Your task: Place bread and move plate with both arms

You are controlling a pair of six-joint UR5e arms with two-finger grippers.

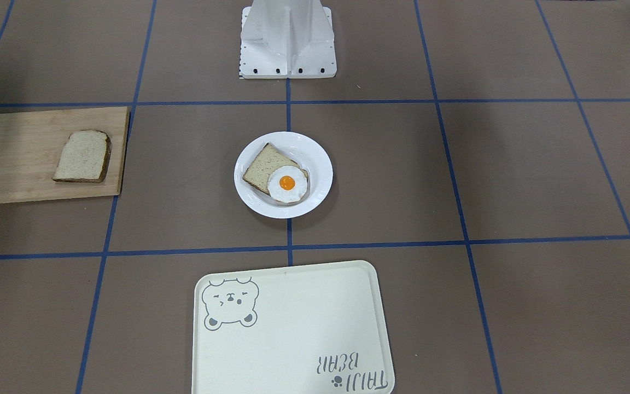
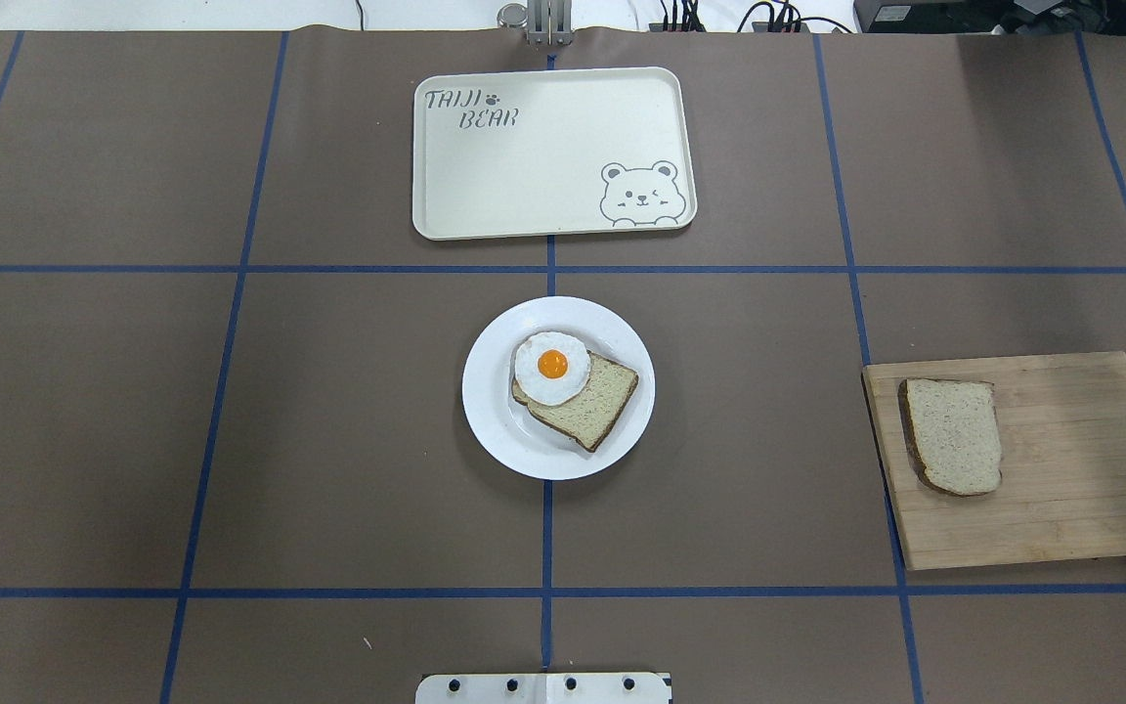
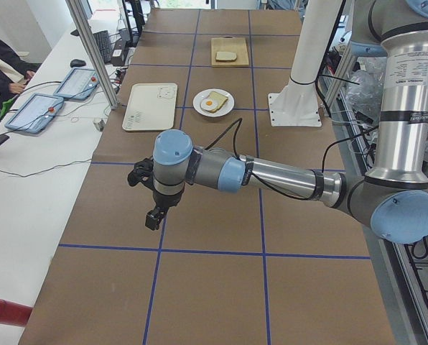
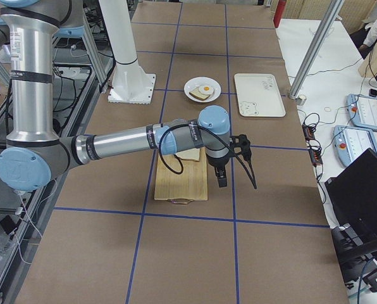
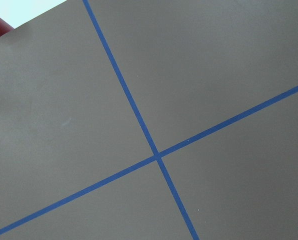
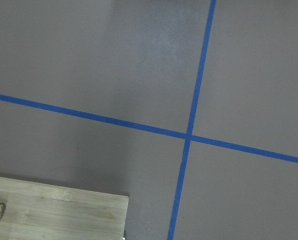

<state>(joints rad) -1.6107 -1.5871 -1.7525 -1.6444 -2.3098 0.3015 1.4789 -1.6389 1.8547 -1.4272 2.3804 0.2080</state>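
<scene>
Bread (image 2: 952, 435) flat on wooden board (image 2: 1061, 469), by the table's right edge. Plate (image 2: 485, 411) in the middle, with another slice (image 2: 592, 401) and egg (image 2: 551, 367) on it. Left gripper (image 3: 154, 219) and right gripper (image 4: 221, 180) up above the table; cannot tell if fingers open or closed. Danger: bumping the egg off when setting bread down, or tipping the plate by lifting one side higher. On tray (image 2: 543, 166) at the far edge: "TAIJI BEAR".

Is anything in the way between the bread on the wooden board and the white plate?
Nothing visible is. Only bare table lies between the bread on the board and the plate, which already holds another slice with an egg on top.
</scene>
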